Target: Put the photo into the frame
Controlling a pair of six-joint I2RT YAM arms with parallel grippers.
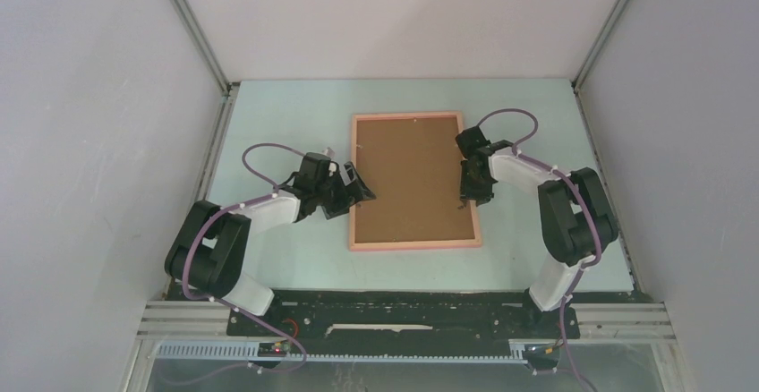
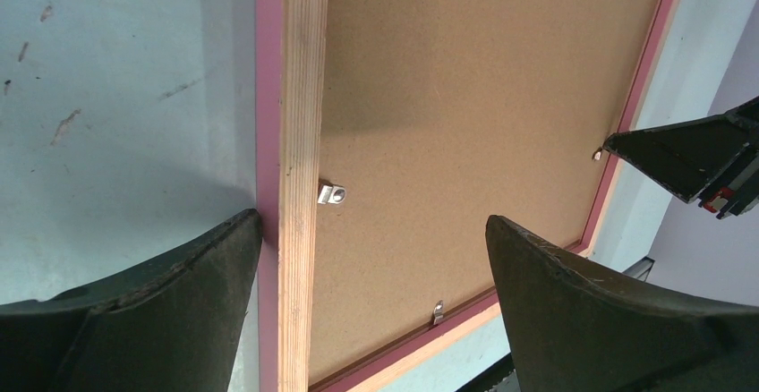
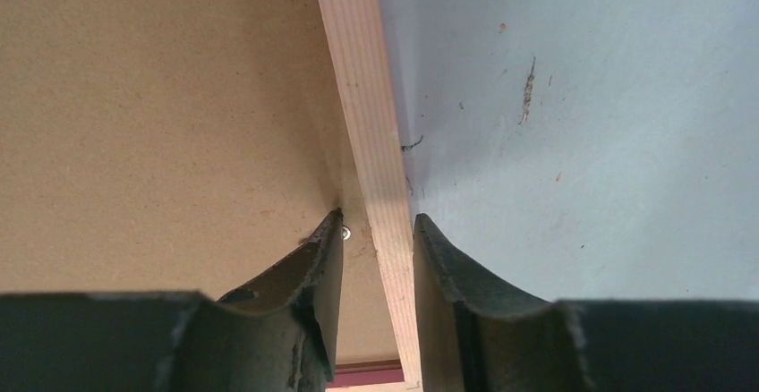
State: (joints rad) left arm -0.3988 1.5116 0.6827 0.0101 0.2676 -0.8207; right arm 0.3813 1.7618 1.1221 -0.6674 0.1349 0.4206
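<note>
The frame [image 1: 413,243] lies face down on the surface [image 1: 295,115], with its brown board [image 1: 412,177] up. Your right tool [image 3: 378,216] straddles one side edge. One finger is inside on the board and the other is outside, both close against the wood, but you cannot tell whether they pinch it. Your left tool [image 2: 373,220] stands wide open and holds nothing. Its fingers span the opposite edge, and a metal clip [image 2: 332,193] sits just ahead between them. The photo shows in no view. The frame looks stiff and light, though its clear front is probably fragile. Take it by the wooden edge, not the board, and keep it level. The board is likely held in by the clip and others like it.
</note>
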